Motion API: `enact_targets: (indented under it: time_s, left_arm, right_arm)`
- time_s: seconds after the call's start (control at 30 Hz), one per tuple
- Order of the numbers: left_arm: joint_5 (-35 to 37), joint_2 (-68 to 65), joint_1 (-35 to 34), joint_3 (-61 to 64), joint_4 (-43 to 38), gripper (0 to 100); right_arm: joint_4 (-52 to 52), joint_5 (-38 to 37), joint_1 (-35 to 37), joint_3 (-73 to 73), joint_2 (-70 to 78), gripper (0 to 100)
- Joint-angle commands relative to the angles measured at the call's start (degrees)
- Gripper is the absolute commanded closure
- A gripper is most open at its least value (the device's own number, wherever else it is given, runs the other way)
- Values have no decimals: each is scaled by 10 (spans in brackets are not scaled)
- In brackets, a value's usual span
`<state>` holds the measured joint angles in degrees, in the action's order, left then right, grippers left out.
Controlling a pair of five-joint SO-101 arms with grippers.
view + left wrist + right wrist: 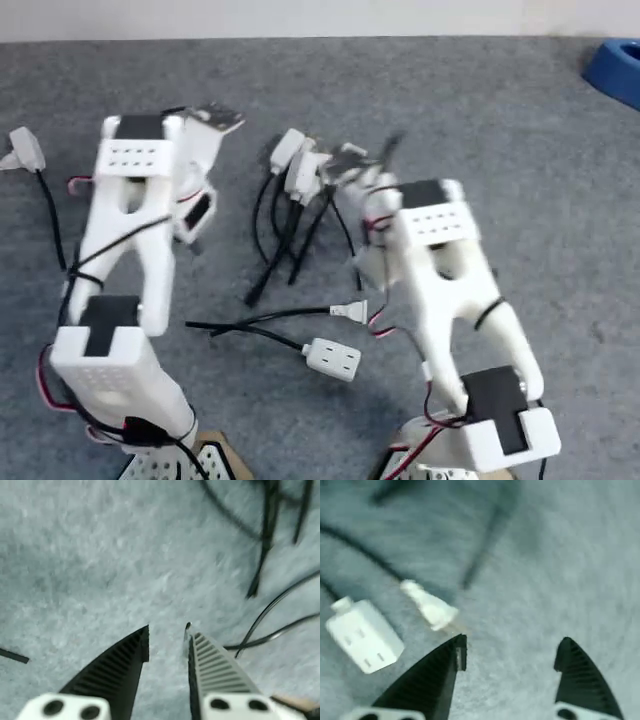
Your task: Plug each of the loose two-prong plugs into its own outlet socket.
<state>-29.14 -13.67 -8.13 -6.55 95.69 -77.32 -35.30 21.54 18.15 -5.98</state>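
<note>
A loose white two-prong plug point(431, 609) lies on the grey carpet beside a white outlet block point(364, 636) with empty slots. My right gripper point(514, 645) hovers open just beside the plug, nothing between its dark fingers. From above, that plug point(350, 312) and block point(332, 358) lie left of the right arm point(435, 225). More white plugs and blocks point(300, 165) are bunched at the back, their black cords trailing forward. My left gripper point(167, 630) is open by a narrow gap over bare carpet. Black cord ends point(255, 591) lie a little beyond it.
Another white plug point(24, 150) on a black cord lies at the far left, beside the left arm point(130, 165). A blue object point(615, 68) sits at the back right corner. Loose black cords point(270, 255) cross the carpet between the arms.
</note>
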Motion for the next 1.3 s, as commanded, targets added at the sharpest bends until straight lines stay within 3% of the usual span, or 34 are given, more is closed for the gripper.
enact_targets:
  time_s: [0.0, 0.13, 0.23, 0.57, 0.83, 1.13, 1.27]
  left_arm:
    - [-89, 31, -73, 40, -2, 860]
    - [-152, 31, -145, 57, -26, 860]
    - [-171, 29, -192, 57, -45, 860]
    - [-229, 25, -270, 59, -67, 860]
    - [-232, 25, -271, 124, -120, 860]
    - [-232, 26, -273, 125, -120, 860]
    - [-232, 26, -274, 126, -120, 860]
  right_arm:
    - [-10, -106, 46, -26, -7, 732]
    - [-47, -235, 81, 8, -12, 732]
    - [-47, -268, 101, 20, -11, 732]
    - [140, -263, 131, 189, -11, 735]
    - [178, -227, 152, 198, -10, 735]
    - [218, -199, 152, 241, -8, 738]
    - [265, -198, 152, 260, -6, 844]
